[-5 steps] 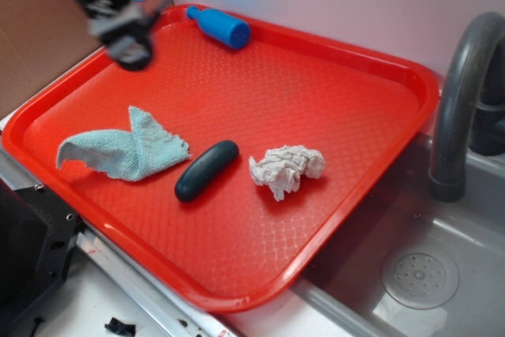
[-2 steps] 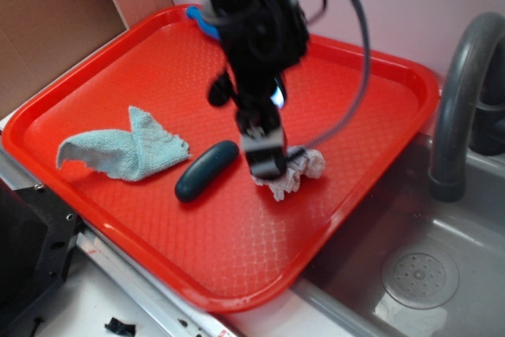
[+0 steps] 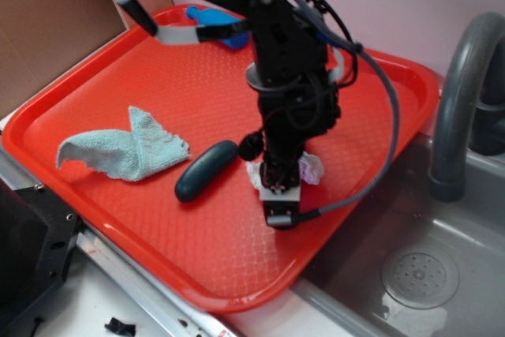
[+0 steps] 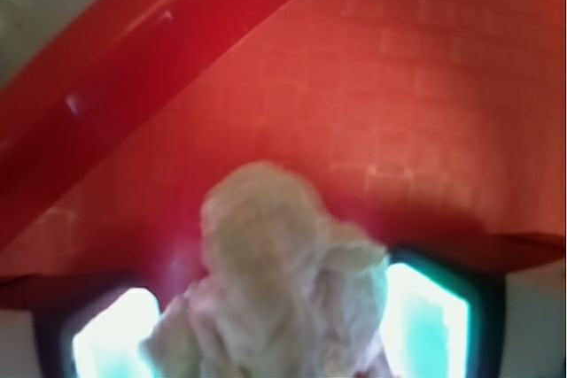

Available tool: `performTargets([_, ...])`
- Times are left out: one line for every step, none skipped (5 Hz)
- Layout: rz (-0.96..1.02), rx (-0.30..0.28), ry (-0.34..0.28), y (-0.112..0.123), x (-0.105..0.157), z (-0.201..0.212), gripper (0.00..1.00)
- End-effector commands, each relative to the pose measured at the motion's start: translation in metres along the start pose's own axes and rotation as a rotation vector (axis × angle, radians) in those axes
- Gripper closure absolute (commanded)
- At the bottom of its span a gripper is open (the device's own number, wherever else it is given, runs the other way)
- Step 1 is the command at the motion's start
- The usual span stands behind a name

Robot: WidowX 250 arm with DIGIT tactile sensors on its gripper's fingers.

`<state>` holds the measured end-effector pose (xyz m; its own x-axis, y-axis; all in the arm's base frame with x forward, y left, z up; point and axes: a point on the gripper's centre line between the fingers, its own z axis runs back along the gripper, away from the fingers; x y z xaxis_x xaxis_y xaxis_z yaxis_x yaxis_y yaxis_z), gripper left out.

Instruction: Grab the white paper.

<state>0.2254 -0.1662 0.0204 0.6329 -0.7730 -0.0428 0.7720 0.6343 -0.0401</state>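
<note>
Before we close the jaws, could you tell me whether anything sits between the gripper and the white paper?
Nothing visible does. In the wrist view the white paper already sits between the two fingers, with only bare red tray behind. The green oblong lies off to one side.

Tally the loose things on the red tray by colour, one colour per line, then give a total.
White: 1, the white paper, partly hidden under the pincer
Light teal: 1, the folded cloth
Dark green: 1, the oblong
Blue: 1, the bottle, partly behind the arm
Total: 4 on the red tray
</note>
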Motion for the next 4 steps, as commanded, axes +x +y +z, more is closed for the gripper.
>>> performTargets([0.024, 0.041, -0.004, -0.01, 0.002, 0.004, 1.0])
performTargets([0.055, 0.056, 0.02, -0.008, -0.003, 0.001, 1.0])
performTargets([0.102, 0.062, 0.017, -0.002, -0.01, 0.007, 1.0])
performTargets([0.18, 0.042, -0.011, 0.009, -0.021, 0.036, 1.0])
